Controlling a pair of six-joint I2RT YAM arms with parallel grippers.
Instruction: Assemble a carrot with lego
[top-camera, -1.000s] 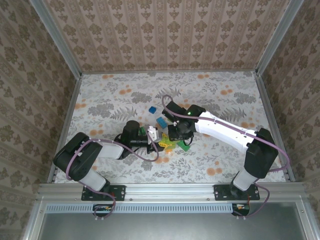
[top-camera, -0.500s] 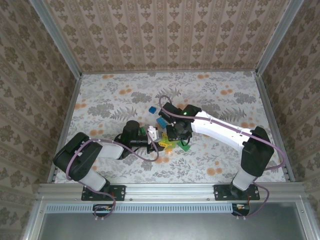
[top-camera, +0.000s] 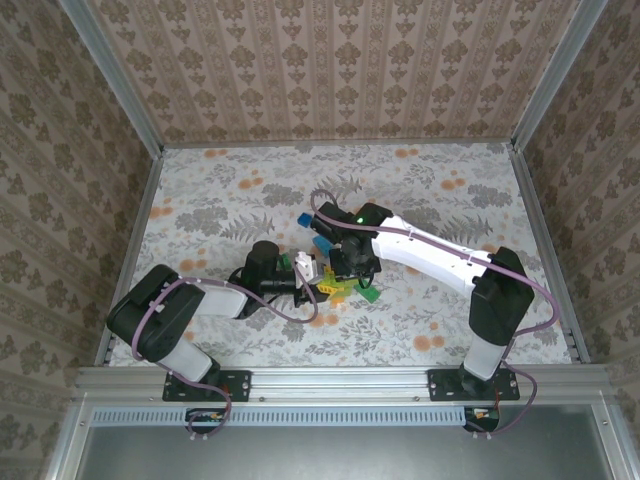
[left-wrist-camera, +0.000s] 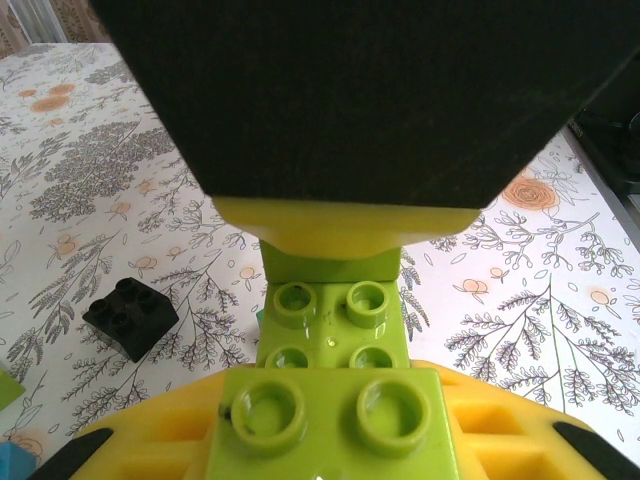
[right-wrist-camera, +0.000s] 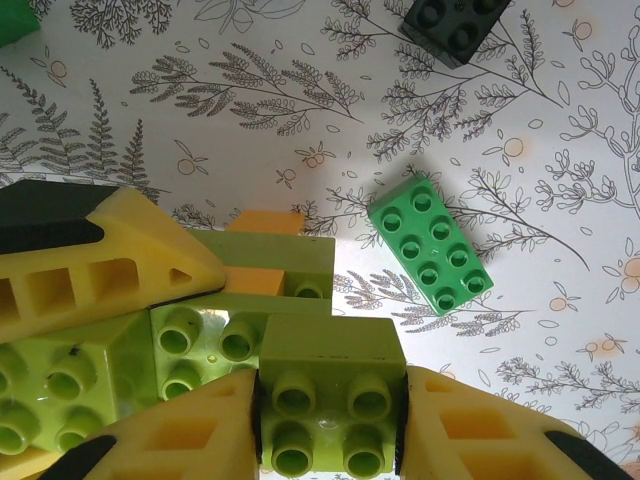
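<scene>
Lego (top-camera: 367, 293) meets near the middle of the table (top-camera: 220, 200) as the left gripper (left-wrist-camera: 335, 440), clamped shut on a light green stack (left-wrist-camera: 325, 330), and the right gripper (right-wrist-camera: 330, 430), pinching one light green brick (right-wrist-camera: 330, 360) (offset to the stack's side), risk a crooked press that pops pieces loose.

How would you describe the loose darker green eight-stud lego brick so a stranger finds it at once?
On the floral table cover, find where the left gripper and right gripper hold lime-green bricks. Just past the right gripper lies the darker green lego brick, flat and untouched. Unlike those and the small black brick, it is long, with eight studs in two rows.
</scene>
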